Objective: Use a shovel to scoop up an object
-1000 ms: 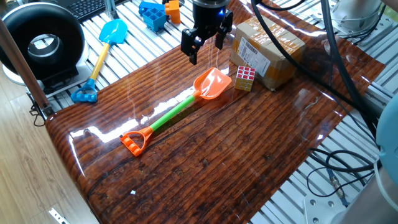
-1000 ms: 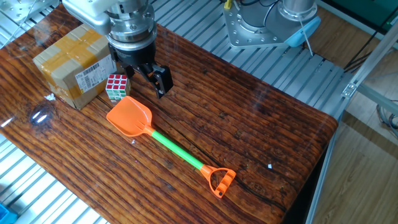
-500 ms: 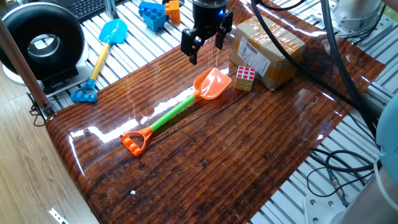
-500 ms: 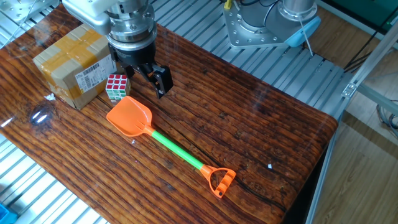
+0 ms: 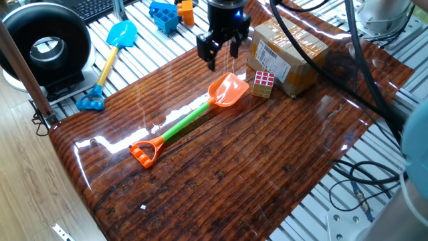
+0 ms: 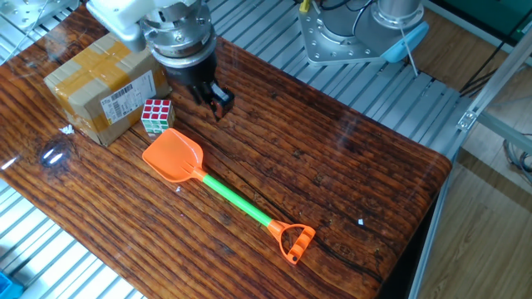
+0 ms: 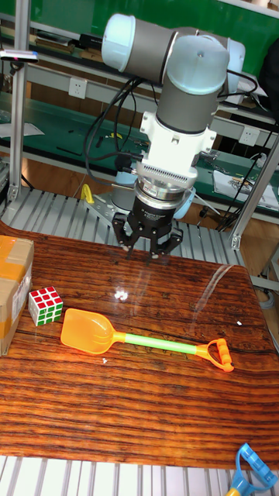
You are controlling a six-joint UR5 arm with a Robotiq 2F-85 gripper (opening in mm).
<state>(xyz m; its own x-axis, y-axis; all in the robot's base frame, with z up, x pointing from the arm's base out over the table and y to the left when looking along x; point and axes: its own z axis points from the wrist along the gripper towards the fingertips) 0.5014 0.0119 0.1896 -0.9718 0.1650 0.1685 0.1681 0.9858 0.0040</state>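
Gripper point(image 5: 221, 52) hung empty above table, fingers slightly apart; bumping the shovel point(image 5: 194, 117) blade could knock cube point(image 5: 263, 84) against box point(image 5: 294, 55).

We log: cardboard box point(image 5: 291, 55), labelled, table's 1 o'clock | blue shovel point(image 5: 109, 59), yellow shaft, off-table at 10 o'clock | blue toy blocks point(image 5: 164, 16), 11 o'clock.

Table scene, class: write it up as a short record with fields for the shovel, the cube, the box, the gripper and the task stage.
Shovel: orange-bladed shovel lies flat on the table, not held
Cube: Rubik's cube on the table next to the blade tip, against the box
Box: cardboard box behind the cube
Gripper: gripper hangs above the table near the blade, holding nothing
Task stage: shovel not yet picked up
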